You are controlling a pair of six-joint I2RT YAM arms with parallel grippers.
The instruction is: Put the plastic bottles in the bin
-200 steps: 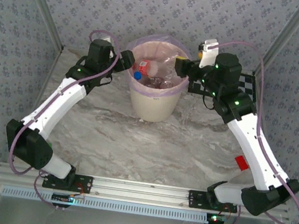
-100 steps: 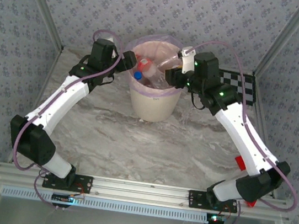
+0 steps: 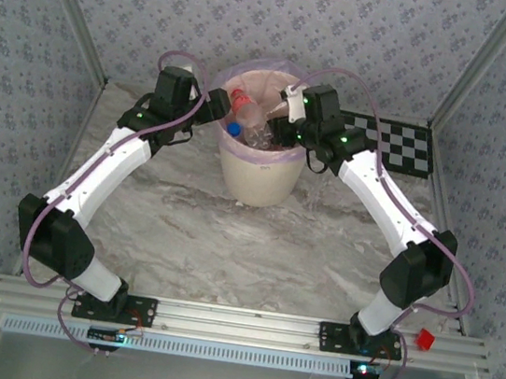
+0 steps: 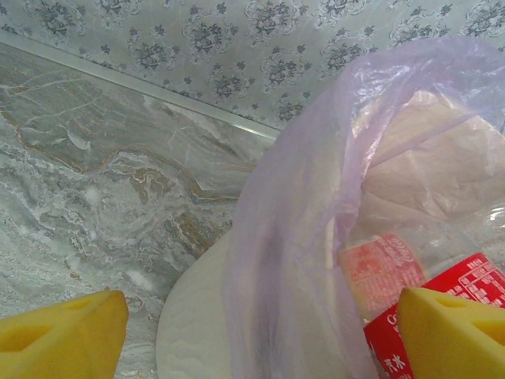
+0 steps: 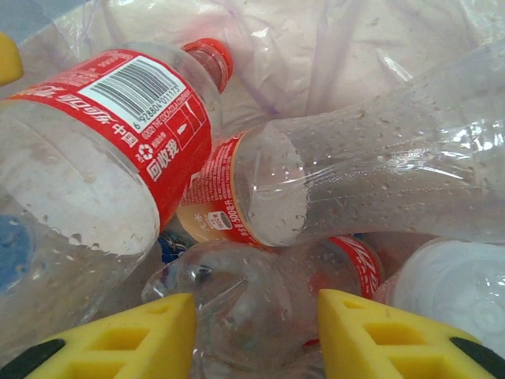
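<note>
You're working inside a booth whose walls (image 3: 278, 14) carry pale blue-grey floral wallpaper, with a metal post (image 3: 71, 8) running up each back corner. Below them lies the desk (image 3: 227, 242), grey marble pattern veined with brown. An aluminium rail (image 3: 244, 320) crosses its near edge, where both arms are bolted.

Your left arm (image 3: 105, 169) and right arm (image 3: 392, 209) both reach to the far middle of the desk and meet at the bin (image 3: 254, 178). It is a cream bucket standing near the back wall, with a pink bag (image 3: 251, 69) folded over its rim. A checkerboard (image 3: 400, 146) lies flat on the desk just right of the bin.

The bottles (image 3: 255, 124) are in the bin, heaped together. The right wrist view shows a red-labelled bottle (image 5: 118, 134) beside a clear bottle (image 5: 379, 181) beaded with droplets, with more underneath.

Your left hand (image 4: 256, 332) is spread wide, astride the bin's left rim, with one finger outside above the desk and the other inside by a red label. Your right hand (image 5: 252, 316) is down in the bin's mouth. Its fingers stand a short gap apart with a crumpled bottle (image 5: 237, 284) showing between them, and you can't tell whether they pinch it.

A blue cap (image 3: 232, 129) and a red cap (image 3: 238, 99) show near the left rim. A small red object (image 3: 422, 340) sits at the rail's right end.
</note>
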